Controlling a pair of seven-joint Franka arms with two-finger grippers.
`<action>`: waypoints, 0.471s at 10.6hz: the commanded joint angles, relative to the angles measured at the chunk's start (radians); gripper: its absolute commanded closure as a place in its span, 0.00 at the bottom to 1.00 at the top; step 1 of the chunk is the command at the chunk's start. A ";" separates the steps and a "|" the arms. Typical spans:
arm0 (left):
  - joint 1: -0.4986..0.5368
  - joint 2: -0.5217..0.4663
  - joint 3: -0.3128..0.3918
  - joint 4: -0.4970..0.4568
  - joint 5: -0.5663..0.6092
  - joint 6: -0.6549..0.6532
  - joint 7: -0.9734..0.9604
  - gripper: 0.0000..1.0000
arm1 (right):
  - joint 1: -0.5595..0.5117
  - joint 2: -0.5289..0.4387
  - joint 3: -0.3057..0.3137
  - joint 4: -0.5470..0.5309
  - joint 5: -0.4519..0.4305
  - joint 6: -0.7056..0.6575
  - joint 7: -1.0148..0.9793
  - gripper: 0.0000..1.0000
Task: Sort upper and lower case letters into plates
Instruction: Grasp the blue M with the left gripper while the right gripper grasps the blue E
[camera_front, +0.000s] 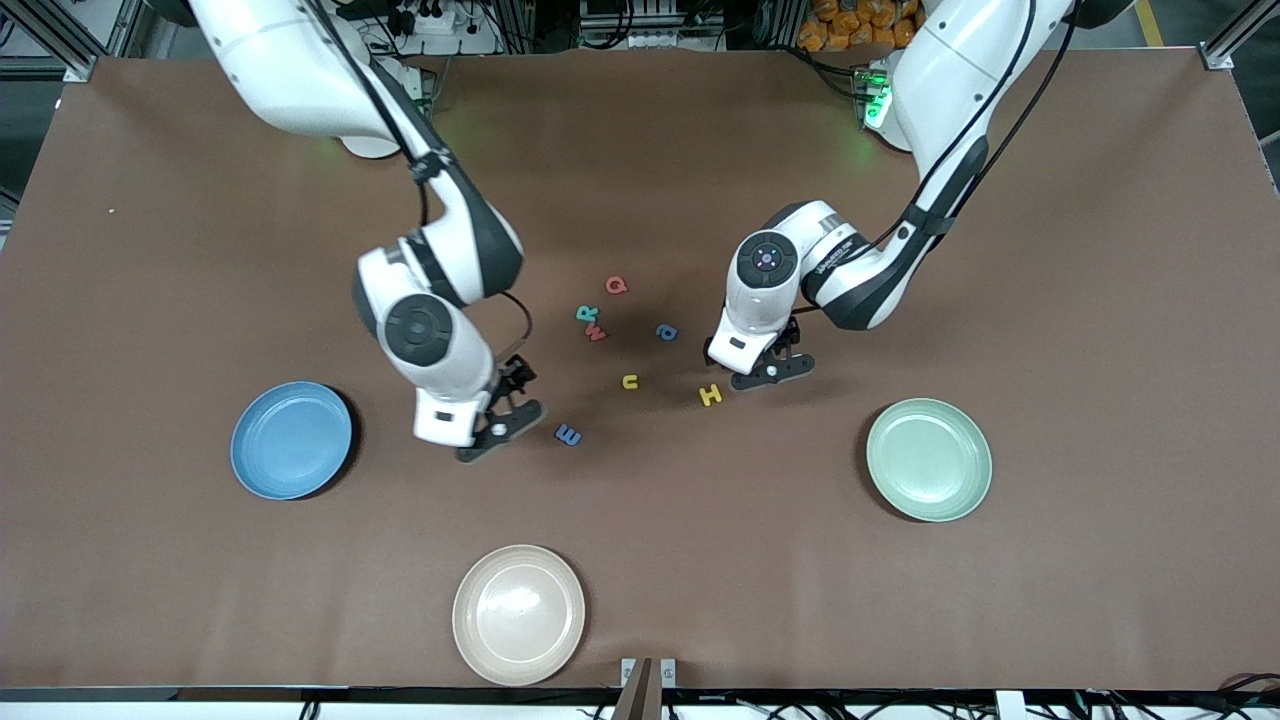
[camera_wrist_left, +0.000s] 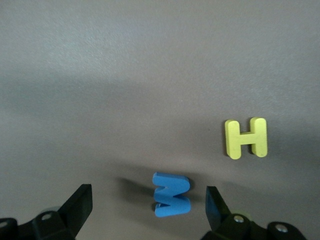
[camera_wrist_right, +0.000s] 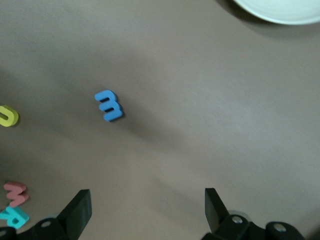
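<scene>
- Letters: your left gripper (camera_wrist_left: 147, 210) hangs low with fingers spread, a blue piece (camera_wrist_left: 171, 194) lying between them on the table (camera_front: 1050, 300).
- The yellow H (camera_wrist_left: 246, 138) lies just beside.
- Your right gripper (camera_wrist_right: 145, 212), also spread, brackets nothing; the blue E (camera_wrist_right: 108, 105) lies apart.

letters (camera_front: 630, 381) mid-table between the plates (camera_front: 929, 459), none on either

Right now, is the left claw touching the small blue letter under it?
Apart. The left wrist view shows the blue letter lying on the table between the left claw's open fingers, with bare table on each side.
</scene>
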 joint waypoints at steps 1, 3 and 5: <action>-0.003 0.019 0.000 0.002 0.037 0.045 -0.044 0.00 | -0.003 0.076 -0.004 0.058 0.005 0.061 -0.121 0.00; -0.004 0.028 0.002 0.002 0.037 0.055 -0.044 0.05 | 0.009 0.111 -0.004 0.061 0.005 0.135 -0.144 0.00; -0.007 0.040 0.002 0.001 0.037 0.071 -0.044 0.07 | 0.023 0.145 -0.004 0.088 0.003 0.153 -0.143 0.00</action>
